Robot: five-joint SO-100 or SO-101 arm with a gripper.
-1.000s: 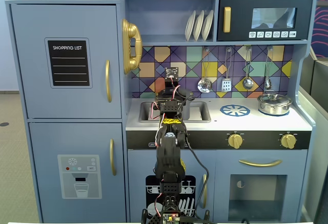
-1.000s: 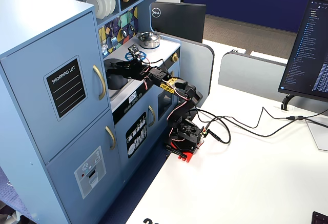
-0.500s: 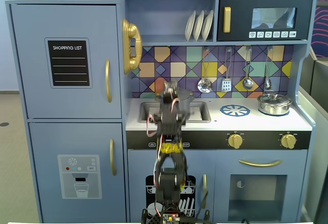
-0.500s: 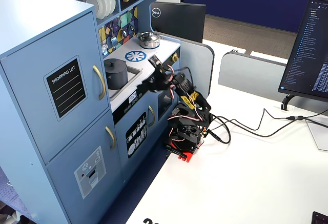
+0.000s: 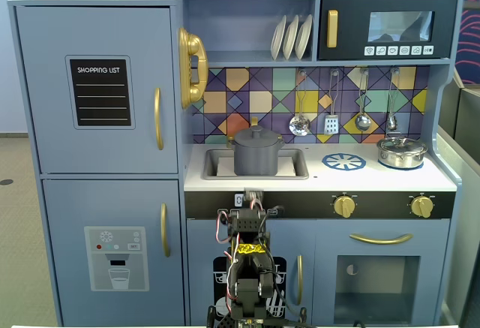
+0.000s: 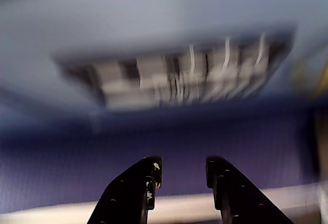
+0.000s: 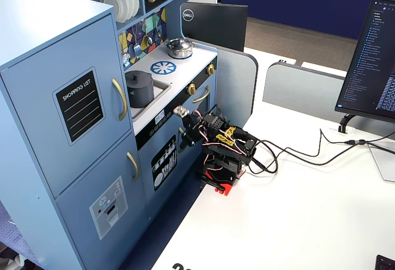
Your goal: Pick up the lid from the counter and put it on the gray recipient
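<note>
At the left end of the counter [image 5: 315, 182], the gray recipient [image 5: 257, 154] is seen standing upright in the sink recess, and the lid [image 5: 256, 134] is seated flat on its rim with the central knob uppermost. The same pot is shown in the other fixed view [image 7: 139, 89], set in the recess near the counter's front edge. A blue-white printed burner ring [image 5: 344, 162] is located toward the middle of the counter, and a shiny steel pot [image 5: 401, 151] with its own lid is placed at the right end, near the back edge.

The arm is folded low in front of the toy kitchen, below the counter's front edge, with its base on the white table [image 7: 296, 208]. The gripper [image 6: 181, 175] is shown in the wrist view with its two dark fingers apart and nothing held between them; the rest of that view is blurred, and only blue panels and a pale patterned area can be made out.

Readable markings are as follows: "SHOPPING LIST" is printed on the black board [image 5: 100, 92] of the upper left cabinet door, and "DELL" is marked on the back of a black monitor [image 7: 214, 25] standing beside the kitchen. Text on the lit screen [image 7: 373, 66] at the table's right edge is too small to be read
</note>
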